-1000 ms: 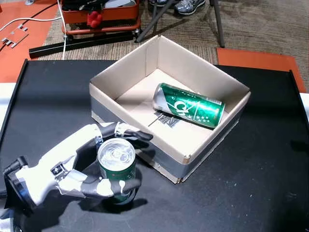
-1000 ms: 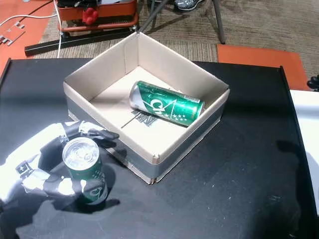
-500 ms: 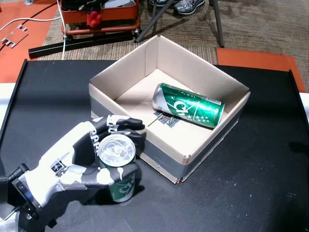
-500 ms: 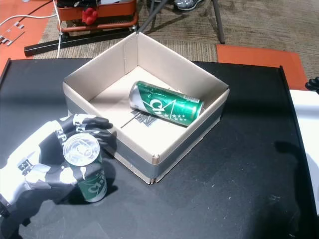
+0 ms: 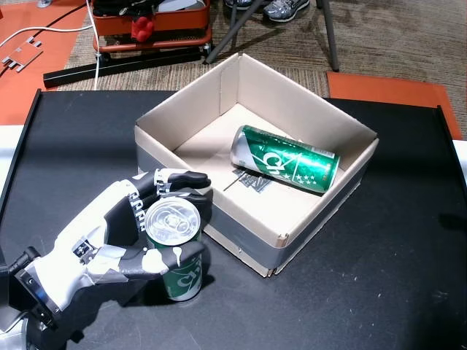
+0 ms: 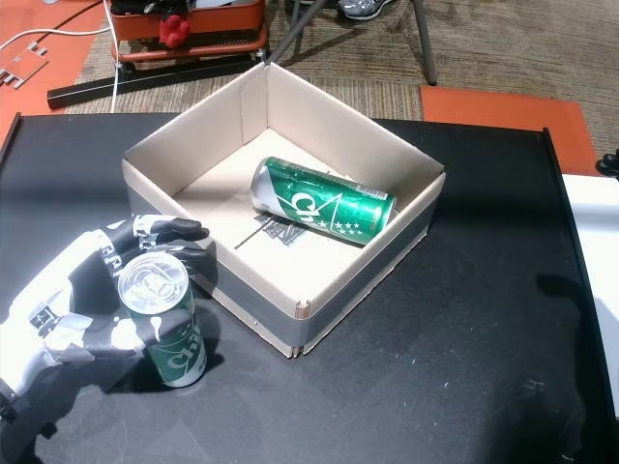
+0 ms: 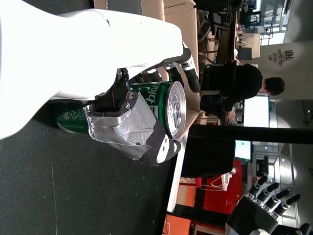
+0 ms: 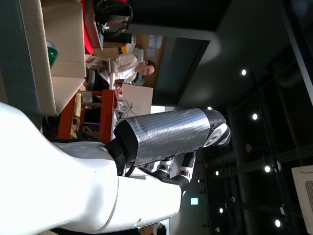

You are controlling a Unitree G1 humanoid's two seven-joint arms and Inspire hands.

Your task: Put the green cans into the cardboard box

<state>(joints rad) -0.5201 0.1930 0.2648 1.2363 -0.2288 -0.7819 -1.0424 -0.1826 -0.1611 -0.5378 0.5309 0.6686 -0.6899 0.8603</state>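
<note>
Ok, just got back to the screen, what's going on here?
The left hand is wrapped around an upright green can on the black table, just outside the box. Whether its base is off the table I cannot tell. Another can already lies on its side in the box. The right hand holds nothing.

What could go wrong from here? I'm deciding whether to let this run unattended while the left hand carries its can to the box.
1. The left hand grips the upright can close beside the cardboard box; lifted too low, the can may hit the near wall and shove the box.
2. The can inside lies on its side mid-box; a second can dropped on it could bounce or roll.
</note>
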